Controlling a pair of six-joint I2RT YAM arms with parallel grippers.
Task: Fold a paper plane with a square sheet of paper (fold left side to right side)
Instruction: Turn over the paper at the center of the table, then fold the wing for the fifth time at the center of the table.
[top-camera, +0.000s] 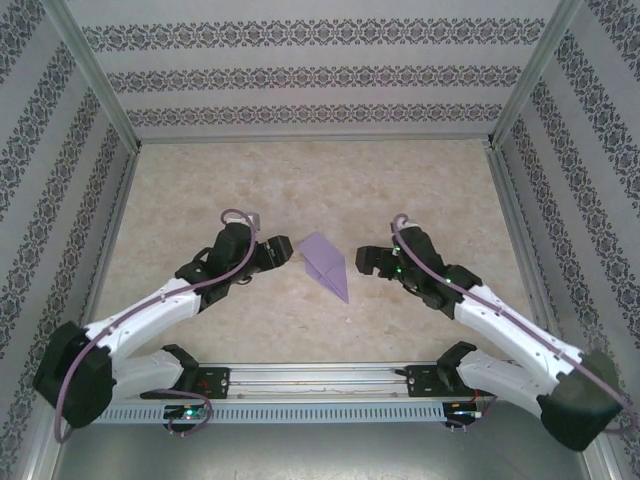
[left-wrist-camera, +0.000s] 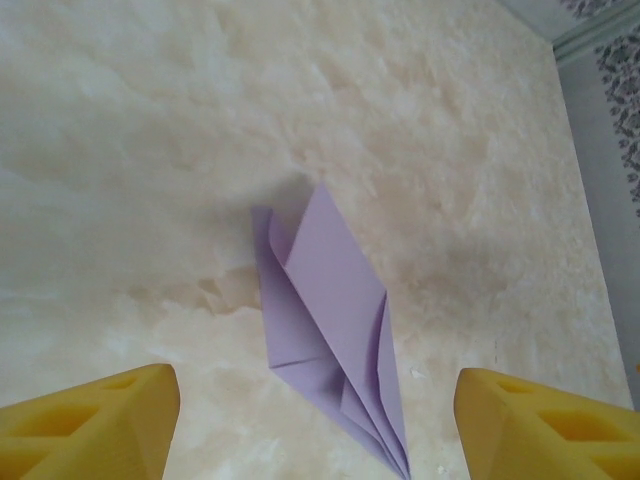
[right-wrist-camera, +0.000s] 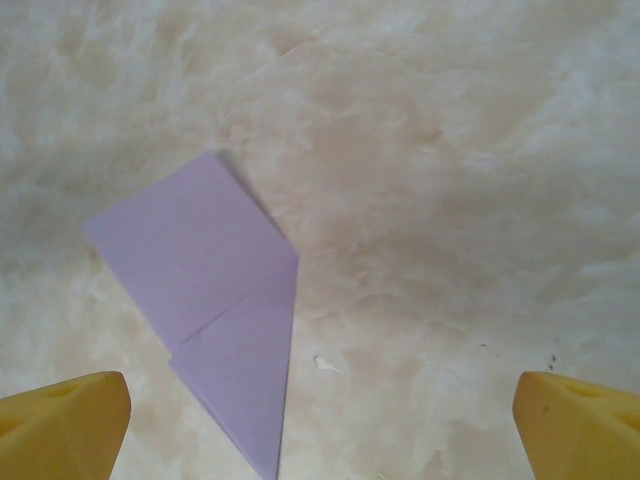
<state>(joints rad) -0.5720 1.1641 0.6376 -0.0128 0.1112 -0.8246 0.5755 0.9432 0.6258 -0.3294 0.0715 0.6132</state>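
Left hand (top-camera: 275, 252) and right hand (top-camera: 366, 262) flank paper plane (top-camera: 326, 263).

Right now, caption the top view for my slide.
Folded lavender paper lies on the table between the open left gripper and open right gripper.

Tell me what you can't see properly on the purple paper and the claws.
- Left wrist view: tip of the purple paper, cut off by the bottom edge.
- Right wrist view: the same tip, cut off at the bottom too.
- Wrist views: left claw and right claw, mostly cut off by the bottom edge.
- Top view: the paper's folds, too small.
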